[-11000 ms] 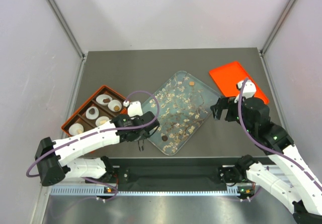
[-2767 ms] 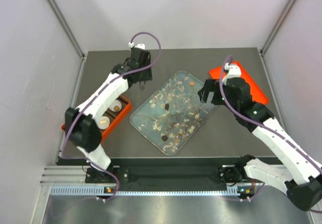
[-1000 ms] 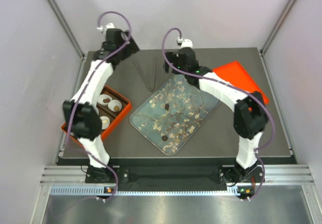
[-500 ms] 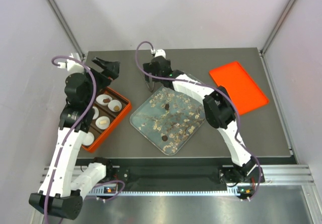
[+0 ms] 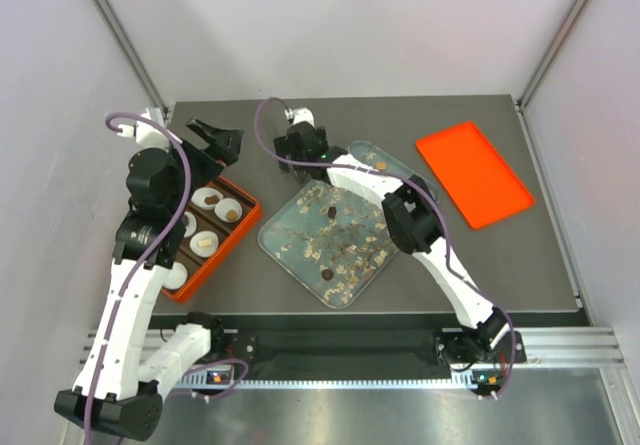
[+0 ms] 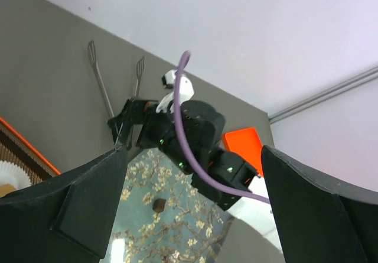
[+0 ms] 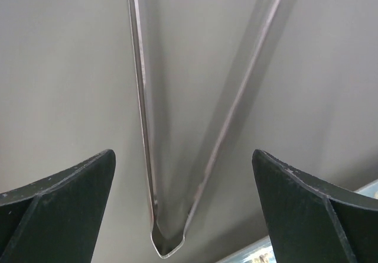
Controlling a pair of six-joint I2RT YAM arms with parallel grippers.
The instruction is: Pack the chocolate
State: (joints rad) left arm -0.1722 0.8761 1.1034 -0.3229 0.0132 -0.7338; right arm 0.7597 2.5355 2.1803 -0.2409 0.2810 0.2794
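My chocolate [image 5: 328, 212] is tiny bite-size stuff. I count two dark brown pieces lying among the pale flowers printed on the one clear tray [image 5: 272, 236]. At least three more, one brown, one caramel and one paler, each sit in one of the white paper cups [image 5: 207, 198] inside the single orange box [image 5: 226, 246] on my left. My left gripper [image 5: 215, 136] hangs spread wide beyond the box's far end, holding nothing. My right gripper [image 7: 183, 155] is spread too, straddling one pair of metal tongs [image 7: 140, 97] on the table [image 5: 500, 255], its fingers clear of them. One flat orange tray [image 5: 472, 173] lies far right.
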